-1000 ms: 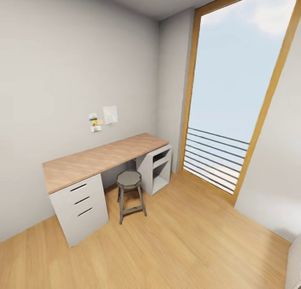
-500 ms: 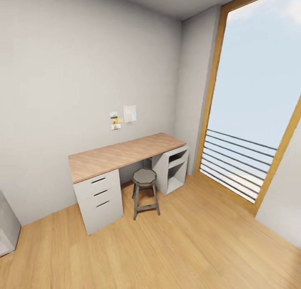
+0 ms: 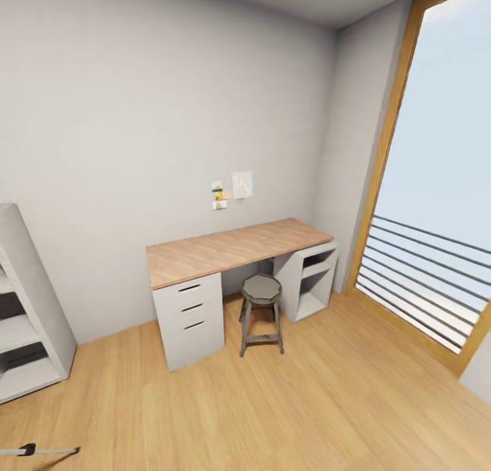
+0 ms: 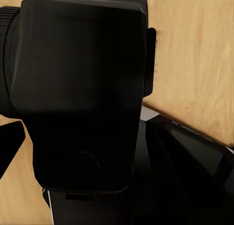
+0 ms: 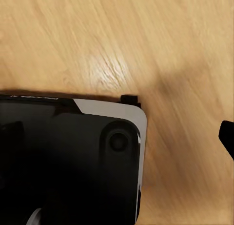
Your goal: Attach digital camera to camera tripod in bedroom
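Close before the left wrist, the camera point(image 4: 83, 93) looms over wood floor point(image 4: 195, 54); jaws' state on either arm cannot be told.

No words I can read here; the small papers point(image 3: 234, 188) pinned on the wall are too blurred.

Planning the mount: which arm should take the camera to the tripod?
Left: the digital camera sits right at that wrist, apparently gripped, and a camera tripod leg shows on that side.
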You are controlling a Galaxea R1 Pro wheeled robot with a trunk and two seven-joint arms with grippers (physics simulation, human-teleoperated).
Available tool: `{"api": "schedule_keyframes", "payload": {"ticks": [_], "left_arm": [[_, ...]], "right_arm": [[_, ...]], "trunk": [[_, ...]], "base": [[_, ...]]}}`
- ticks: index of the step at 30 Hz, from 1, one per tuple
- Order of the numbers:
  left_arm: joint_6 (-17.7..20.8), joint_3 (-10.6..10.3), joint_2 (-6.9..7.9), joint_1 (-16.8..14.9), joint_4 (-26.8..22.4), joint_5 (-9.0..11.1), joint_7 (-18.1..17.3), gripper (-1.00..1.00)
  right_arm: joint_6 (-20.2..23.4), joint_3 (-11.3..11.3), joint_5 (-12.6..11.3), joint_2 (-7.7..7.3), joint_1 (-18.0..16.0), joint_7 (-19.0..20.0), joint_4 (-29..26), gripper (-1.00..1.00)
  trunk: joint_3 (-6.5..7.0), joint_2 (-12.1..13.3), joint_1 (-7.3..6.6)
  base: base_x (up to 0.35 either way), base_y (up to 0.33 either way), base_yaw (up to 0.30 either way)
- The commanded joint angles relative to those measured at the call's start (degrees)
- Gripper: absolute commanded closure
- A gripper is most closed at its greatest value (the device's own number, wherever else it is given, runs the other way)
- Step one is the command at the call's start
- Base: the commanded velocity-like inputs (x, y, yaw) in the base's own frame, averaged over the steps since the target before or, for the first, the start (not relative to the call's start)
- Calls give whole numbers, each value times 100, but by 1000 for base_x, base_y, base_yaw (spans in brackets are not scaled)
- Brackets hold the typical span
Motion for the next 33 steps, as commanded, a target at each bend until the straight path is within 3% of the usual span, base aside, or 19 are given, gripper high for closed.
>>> {"api": "schedule_keyframes", "payload": {"ticks": [1, 16, 33], "left_arm": [[-7, -48, -1, -1, -1, 24, 19, 100], [-7, -43, -8, -1, -3, 22, 21, 100], [6, -43, 8, -1, -1, 15, 19, 100]], "right_arm": [[-32, -49, 51, -4, -5, 11, 18, -100], [-33, -49, 48, -4, -5, 12, 18, -100], [-18, -65, 35, -30, -5, 11, 10, -100]], "trunk": [[-2, -4, 2], [-2, -4, 2], [-2, -4, 2]], "base": [[0, 0, 288], [20, -14, 267], [224, -159, 25]]}}
